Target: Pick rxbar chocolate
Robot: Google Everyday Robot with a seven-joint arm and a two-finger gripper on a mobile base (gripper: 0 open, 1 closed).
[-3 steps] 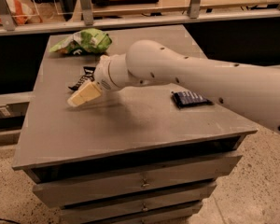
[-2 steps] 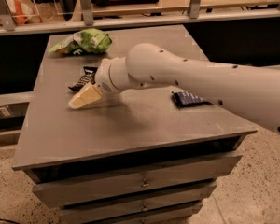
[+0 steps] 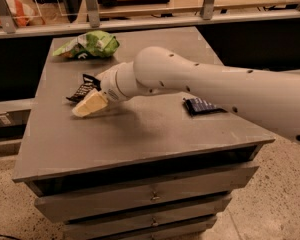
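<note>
The rxbar chocolate (image 3: 81,89), a small black bar with pale lettering, lies on the left part of the grey cabinet top (image 3: 140,134). My gripper (image 3: 90,104), cream-coloured at the end of the white arm, sits low over the top just in front of and to the right of the bar. It covers the bar's right end. Whether it touches the bar does not show.
A green chip bag (image 3: 88,44) lies at the back left of the top. A dark blue bar wrapper (image 3: 202,105) lies to the right, partly under my arm. Drawers run below the front edge, and a railing with a shelf stands behind the cabinet.
</note>
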